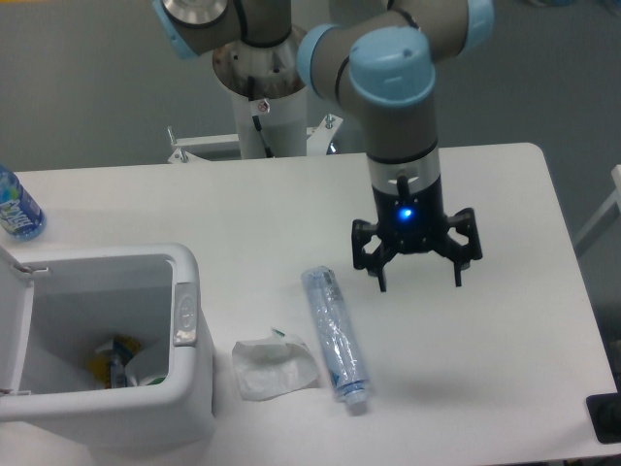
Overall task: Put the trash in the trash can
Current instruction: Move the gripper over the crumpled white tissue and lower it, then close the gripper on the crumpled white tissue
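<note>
Now | trash can [189,388]: lid up, litter inside | end effector [417,284]: fingers apart, empty

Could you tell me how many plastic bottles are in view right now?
2: a crushed clear bottle lying beside the tissue, and a blue-labelled bottle at the table's left edge. The bin may hide more.

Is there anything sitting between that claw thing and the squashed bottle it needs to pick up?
Nothing visible. The tool hangs open just right of the crushed bottle, with only bare table between them. The tissue lies on the bottle's far side.
</note>
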Controlling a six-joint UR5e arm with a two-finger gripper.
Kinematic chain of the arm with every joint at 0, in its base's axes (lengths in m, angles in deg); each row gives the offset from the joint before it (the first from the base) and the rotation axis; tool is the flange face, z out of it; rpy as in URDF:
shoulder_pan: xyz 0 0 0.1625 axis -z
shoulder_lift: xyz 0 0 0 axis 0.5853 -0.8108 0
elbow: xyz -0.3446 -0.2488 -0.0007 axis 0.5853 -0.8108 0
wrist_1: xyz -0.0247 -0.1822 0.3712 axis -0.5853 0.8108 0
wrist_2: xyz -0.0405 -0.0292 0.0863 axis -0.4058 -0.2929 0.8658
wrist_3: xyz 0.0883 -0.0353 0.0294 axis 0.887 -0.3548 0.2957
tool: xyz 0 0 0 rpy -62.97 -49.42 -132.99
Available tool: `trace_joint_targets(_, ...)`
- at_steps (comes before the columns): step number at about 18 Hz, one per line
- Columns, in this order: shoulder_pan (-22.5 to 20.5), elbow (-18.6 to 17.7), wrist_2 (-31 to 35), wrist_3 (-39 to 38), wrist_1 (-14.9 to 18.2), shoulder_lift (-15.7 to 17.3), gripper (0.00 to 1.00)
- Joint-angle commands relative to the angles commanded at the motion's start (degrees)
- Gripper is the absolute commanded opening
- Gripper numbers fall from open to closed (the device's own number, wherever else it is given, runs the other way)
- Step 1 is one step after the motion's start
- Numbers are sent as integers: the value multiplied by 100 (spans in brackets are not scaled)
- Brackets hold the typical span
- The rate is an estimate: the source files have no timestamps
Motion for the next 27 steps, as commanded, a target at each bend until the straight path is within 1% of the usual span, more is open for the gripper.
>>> trace_joint_targets(3, 88, -474, -361, 2001, 53, 70, 100)
trace_joint_targets(4, 132, -553, -388, 2426, 71, 36, 100)
trace_joint_targets(5, 246, -606, -388, 2578, 71, -43, 100)
trace_joint_targets(6, 430, -624, -370, 2571, 36, -157, 100)
trace_joint_targets(7, 562, -642, -379, 2631, 36, -193, 100)
trace_joint_targets(9, 642, -695, -405, 2676, 1, -289, 100)
trace_joint_targets(11, 782, -642, -397, 2702, -8, -509, 100)
trace_joint_targets(12, 879, -677, -388, 2694, -17, -605, 100)
trace_joint_targets(15, 967, -791, -397, 2720, -8, -668, 100)
trace_joint_targets(18, 1169, -739, -362, 2702, -52, -1044, 100)
trace_joint_targets(20, 1248, -704, -361, 2685, -78, -1142, 100)
trace_joint_targets(22, 1301, -704, -370, 2676, -201, -1204, 100)
trace_joint_targets(24, 1372, -686, -361, 2676, -394, -1379, 100)
trace_joint_targets(25, 1372, -695, -353, 2659, -482, -1423, 95)
trace_joint_targets(26, 1389, -677, -353, 2650, -509, -1424, 83)
trace_joint_targets(27, 1381, -642, -361, 2641, -501, -1406, 61)
